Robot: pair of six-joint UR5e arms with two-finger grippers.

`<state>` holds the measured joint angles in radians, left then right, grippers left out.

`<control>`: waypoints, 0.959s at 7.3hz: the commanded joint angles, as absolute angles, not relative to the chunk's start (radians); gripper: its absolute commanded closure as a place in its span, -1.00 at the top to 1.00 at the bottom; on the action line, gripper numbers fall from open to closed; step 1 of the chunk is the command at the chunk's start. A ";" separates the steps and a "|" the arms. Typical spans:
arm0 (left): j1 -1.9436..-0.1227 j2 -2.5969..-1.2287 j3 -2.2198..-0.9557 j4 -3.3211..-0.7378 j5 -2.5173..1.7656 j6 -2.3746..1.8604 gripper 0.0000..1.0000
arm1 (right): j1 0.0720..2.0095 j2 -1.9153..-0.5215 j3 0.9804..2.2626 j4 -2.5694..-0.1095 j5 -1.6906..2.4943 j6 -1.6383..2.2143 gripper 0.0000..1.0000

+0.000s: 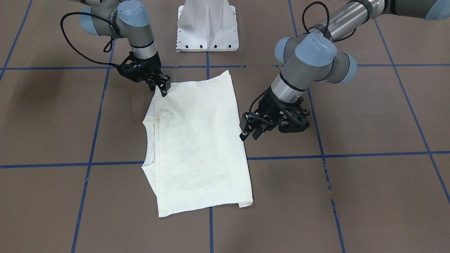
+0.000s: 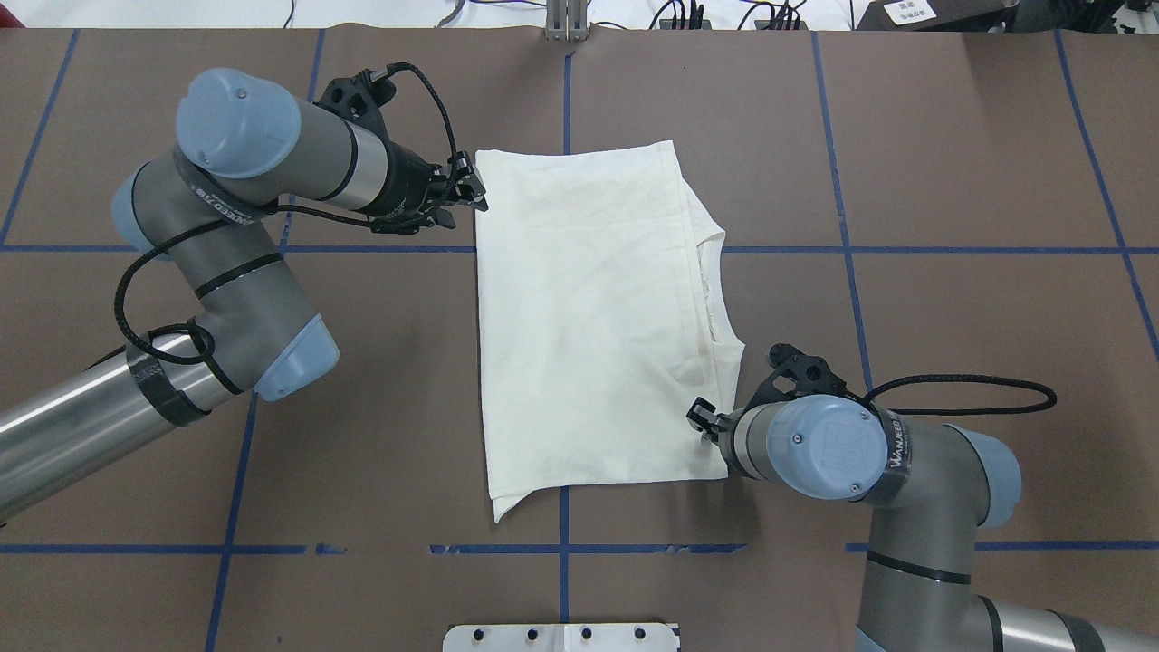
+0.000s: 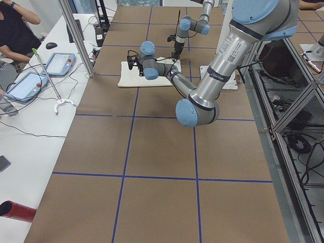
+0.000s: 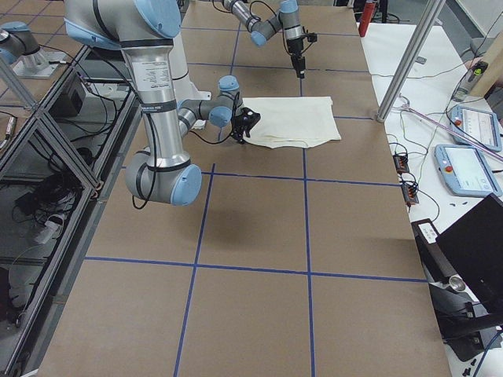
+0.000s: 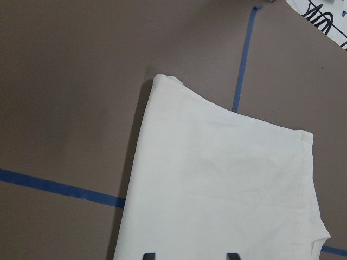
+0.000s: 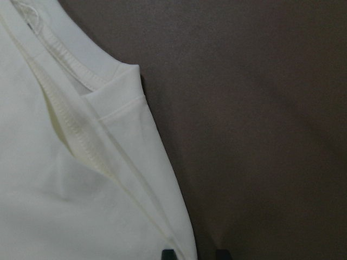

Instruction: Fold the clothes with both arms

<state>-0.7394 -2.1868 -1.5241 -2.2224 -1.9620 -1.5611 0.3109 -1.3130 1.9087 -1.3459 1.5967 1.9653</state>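
The clothes, one cream shirt (image 2: pixel 589 317), lie folded into a flat rectangle, plain side up, in the middle of the table (image 2: pixel 951 362). The ribbed collar (image 2: pixel 715 299) faces the overhead view's right. My left gripper (image 2: pixel 473 192) hovers well above the shirt's far left corner. It is open, and its two fingertips (image 5: pixel 149 255) show apart above the cloth (image 5: pixel 217 189). My right gripper (image 2: pixel 699 418) sits at the near right corner, by the shoulder fold. It is also open, one fingertip (image 6: pixel 169 253) over the shirt's edge (image 6: pixel 65 189) and the other over bare table. Neither gripper holds cloth.
The white pedestal base (image 1: pixel 207 28) stands at the robot's side of the table. Blue tape lines (image 2: pixel 842 249) grid the brown surface. A side bench with tablets (image 3: pixel 58 63), cables and a seated person (image 3: pixel 15 30) runs along the far edge.
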 commanded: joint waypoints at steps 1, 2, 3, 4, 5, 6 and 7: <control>-0.739 -2.187 -1.526 -2.223 -1.965 -1.562 0.07 | 0.310 -1.324 1.943 -1.351 1.598 1.964 -1.00; -0.739 -2.187 -1.526 -2.221 -1.962 -1.562 0.07 | 0.308 -1.316 1.945 -1.351 1.598 1.963 -1.00; -0.739 -2.187 -1.528 -2.221 -1.962 -1.562 0.07 | 0.308 -1.316 1.944 -1.350 1.597 1.963 -1.00; -0.739 -2.187 -1.531 -2.218 -1.962 -1.563 0.07 | 0.308 -1.316 1.953 -1.350 1.597 1.967 -1.00; -0.739 -2.189 -1.545 -2.198 -1.965 -1.566 0.07 | 0.310 -1.328 1.985 -1.356 1.597 1.967 -1.00; -0.736 -2.189 -1.564 -2.195 -1.965 -1.607 0.07 | 0.308 -1.336 1.997 -1.370 1.597 1.977 -1.00; -0.695 -2.177 -1.606 -2.194 -1.957 -1.662 0.07 | 0.295 -1.336 2.000 -1.371 1.597 1.989 -1.00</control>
<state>-0.7268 -2.1858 -1.5669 -2.1981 -1.9629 -1.6079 0.3053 -1.3322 1.9898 -1.3650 1.5969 1.9766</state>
